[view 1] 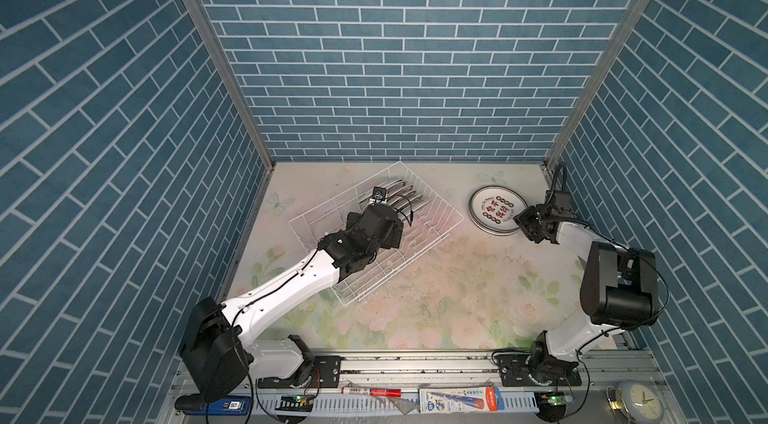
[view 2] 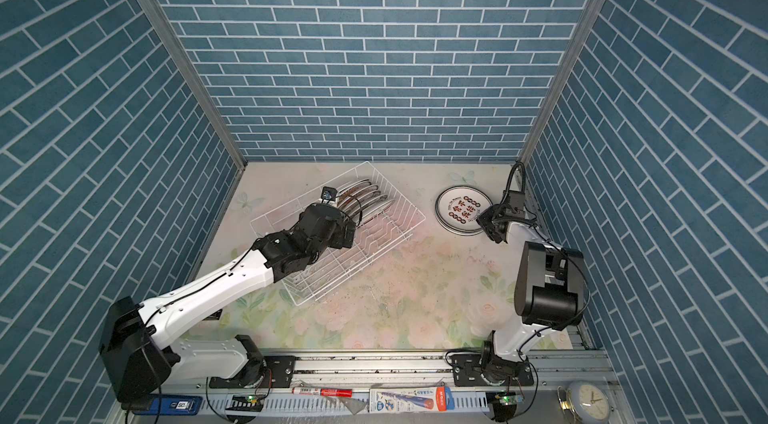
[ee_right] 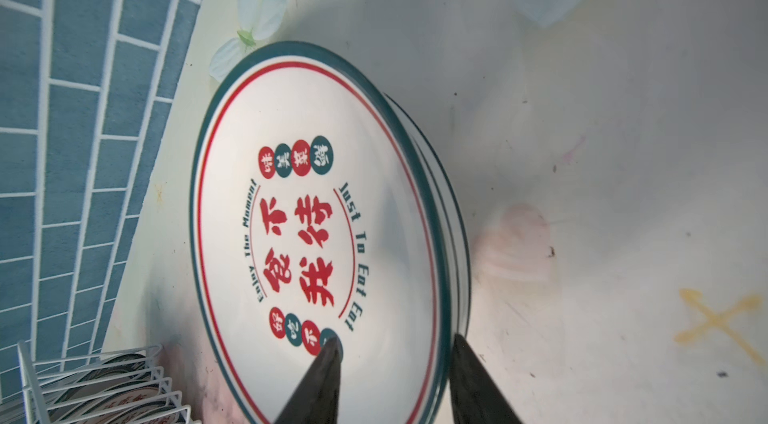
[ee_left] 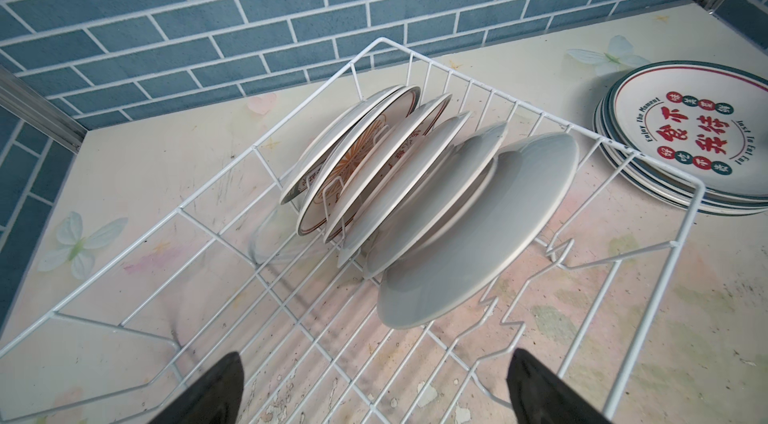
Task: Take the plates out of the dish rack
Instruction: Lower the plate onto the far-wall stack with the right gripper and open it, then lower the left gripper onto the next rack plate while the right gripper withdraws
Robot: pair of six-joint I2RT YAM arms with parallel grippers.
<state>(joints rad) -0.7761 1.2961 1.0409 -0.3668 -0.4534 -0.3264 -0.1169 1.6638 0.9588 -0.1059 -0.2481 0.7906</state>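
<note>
The white wire dish rack (view 1: 432, 226) (view 2: 395, 226) lies diagonally at the back left of the table. Several plates (view 1: 405, 197) (ee_left: 478, 226) stand on edge in its far end, white backs toward my left wrist camera. My left gripper (ee_left: 374, 353) hovers open over the rack's bare wires, short of the nearest plate. At the back right a stack of plates (view 1: 496, 210) (ee_right: 311, 235) lies face up, green-rimmed with red characters. My right gripper (ee_right: 395, 339) (view 1: 524, 222) straddles the top plate's rim, jaws apart, one finger over the face and one outside.
Blue brick walls close in the back and both sides; the right wall is close behind the right arm. On the front rail lie a red marker (view 1: 370, 392) and a pen package (view 1: 457, 399). A round clock (view 1: 638, 401) sits at the front right.
</note>
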